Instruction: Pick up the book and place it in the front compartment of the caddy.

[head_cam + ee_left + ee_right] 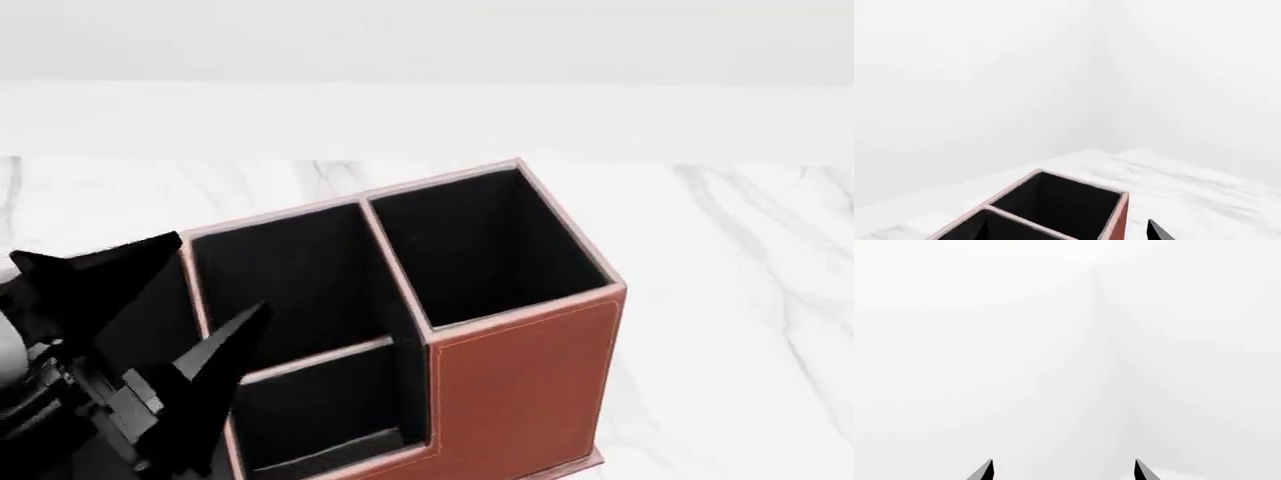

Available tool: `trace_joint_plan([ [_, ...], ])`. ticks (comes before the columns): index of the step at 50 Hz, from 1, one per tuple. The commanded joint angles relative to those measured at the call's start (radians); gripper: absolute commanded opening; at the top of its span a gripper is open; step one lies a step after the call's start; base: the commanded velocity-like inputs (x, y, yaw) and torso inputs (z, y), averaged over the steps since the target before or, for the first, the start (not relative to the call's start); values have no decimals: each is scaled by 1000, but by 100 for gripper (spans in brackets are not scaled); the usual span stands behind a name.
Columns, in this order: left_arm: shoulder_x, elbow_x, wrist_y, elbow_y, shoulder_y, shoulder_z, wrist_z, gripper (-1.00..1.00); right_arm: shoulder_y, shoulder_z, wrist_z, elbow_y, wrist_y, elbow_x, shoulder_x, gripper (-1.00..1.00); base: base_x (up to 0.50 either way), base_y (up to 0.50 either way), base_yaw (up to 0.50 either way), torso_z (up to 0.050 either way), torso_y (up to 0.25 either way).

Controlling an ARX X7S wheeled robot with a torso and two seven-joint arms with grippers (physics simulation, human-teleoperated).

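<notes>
Can't see the book anywhere, left gripper (180, 300) hangs at the caddy's (527, 380) 9 o'clock with fingers apart and empty, right gripper (1062, 471) also spread, so either dropped in or not grabbed.

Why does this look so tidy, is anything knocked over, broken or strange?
Nothing stands out. The caddy sits upright and undamaged on the marble table, its sections showing only black lining. The left gripper hangs open at its edge. The book is not in any view.
</notes>
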Motion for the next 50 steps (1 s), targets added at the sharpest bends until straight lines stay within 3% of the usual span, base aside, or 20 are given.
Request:
trace_joint_plan([
  [1, -128, 42, -18, -70, -88, 216, 315, 100, -11, -16, 8, -10, -28, 15, 0, 100, 0, 0, 0, 0, 0],
  [6, -88, 135, -144, -183, -229, 314, 232, 100, 4, -38, 13, -1, -29, 10, 8, 100, 0, 0, 0, 0, 0],
  [14, -122, 124, -262, -121, -311, 462, 334, 100, -20, -24, 28, -14, -60, 17, 15, 100, 0, 0, 0, 0, 0],
  [18, -109, 104, -284, -155, -337, 467, 357, 100, -30, -11, 36, -19, -71, 35, 23, 100, 0, 0, 0, 0, 0],
  [22, -58, 55, -340, -237, -357, 396, 305, 100, -54, 10, 41, -20, -96, 53, 20, 100, 0, 0, 0, 0, 0],
  [50, -90, 16, -274, -85, -196, 390, 288, 100, -75, -43, 84, -12, -107, 42, 76, 100, 0, 0, 0, 0, 0],
])
